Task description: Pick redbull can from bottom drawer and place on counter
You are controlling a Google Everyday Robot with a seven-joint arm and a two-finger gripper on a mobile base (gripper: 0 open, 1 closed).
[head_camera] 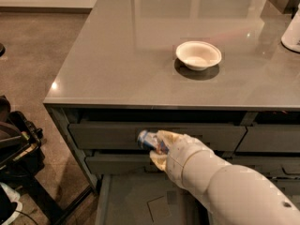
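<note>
Nearest us, the drawer (136, 203) stood pulled open. Just above it the gripper (158, 148) was clamped on the can (145, 138), held before the upper fronts (103, 135), its long axis roughly sideways and its free end pointing left. The counter (140, 64) lay above and beyond the can, and the bowl (198, 55) sat farther back, to the right.
</note>
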